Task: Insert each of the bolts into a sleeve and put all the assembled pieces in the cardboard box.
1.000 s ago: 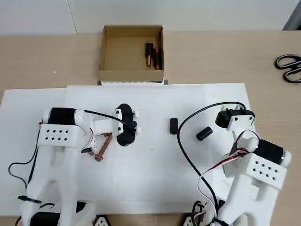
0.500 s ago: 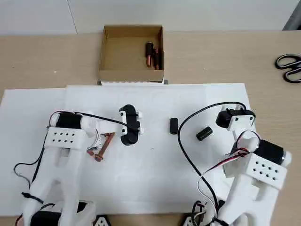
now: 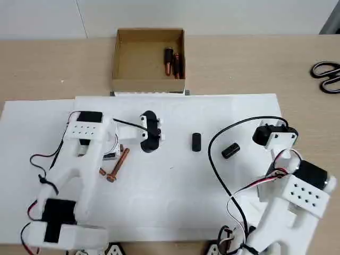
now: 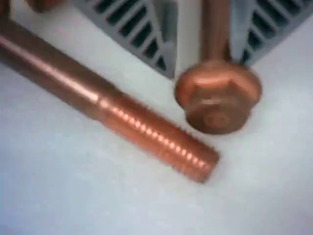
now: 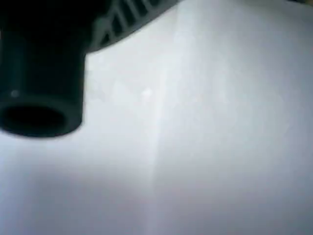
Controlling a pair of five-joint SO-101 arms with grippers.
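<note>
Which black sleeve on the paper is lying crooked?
The sleeve nearer the right arm; the middle sleeve lies straight, pointing toward the cardboard box.

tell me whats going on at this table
Bolt-and-sleeve assembly, partway done. The left end effector is open around one copper bolt, with a second bolt lying beside it. The right end effector holds a black sleeve; two more sleeves lie loose nearby. Finished pieces are already in the cardboard box.

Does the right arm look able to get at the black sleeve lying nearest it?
Probably yes. The sleeve lies alone on the white paper, close beside the right arm, with nothing between them or on top of it.
</note>
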